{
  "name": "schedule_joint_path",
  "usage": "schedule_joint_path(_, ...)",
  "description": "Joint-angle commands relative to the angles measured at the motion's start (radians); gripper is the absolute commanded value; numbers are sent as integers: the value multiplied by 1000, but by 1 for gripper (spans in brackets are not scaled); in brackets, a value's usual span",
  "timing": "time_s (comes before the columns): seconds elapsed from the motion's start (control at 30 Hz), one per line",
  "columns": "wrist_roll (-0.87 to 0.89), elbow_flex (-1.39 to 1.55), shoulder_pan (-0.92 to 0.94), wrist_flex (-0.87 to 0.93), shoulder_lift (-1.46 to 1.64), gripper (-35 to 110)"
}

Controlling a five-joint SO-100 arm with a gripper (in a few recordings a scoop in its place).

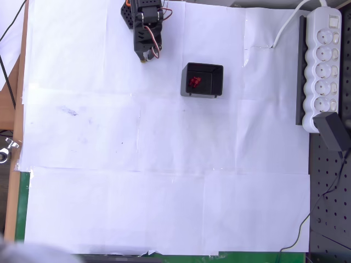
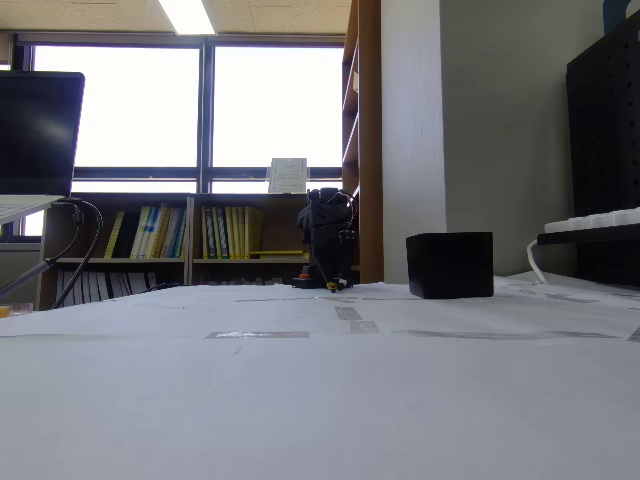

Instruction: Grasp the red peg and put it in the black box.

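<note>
The claw [image 1: 146, 56] points down near the arm's base, well apart from the black box [image 1: 202, 80]; whether it is released or clenched I cannot tell. The red peg [image 1: 194, 82] lies inside the box, so the placing looks done, leaving no further grasp.

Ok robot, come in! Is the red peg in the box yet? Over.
Gripper folded back near its base, carrying nothing; open or shut unclear. Red peg inside black box. Nothing in the way.
</note>
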Motion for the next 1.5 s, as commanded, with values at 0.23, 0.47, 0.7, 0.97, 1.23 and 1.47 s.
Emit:
schedule_joint_path(0.23,32,-83,54,95,-103,1)
schedule_joint_path(0.47,32,-83,54,95,-103,1)
schedule_joint_path(0.7,32,-83,54,95,-103,1)
schedule_joint_path(0.97,32,-83,54,95,-103,1)
schedule_joint_path(1.23,32,-83,54,95,-103,1)
schedule_joint_path(1.47,32,-83,54,95,-103,1)
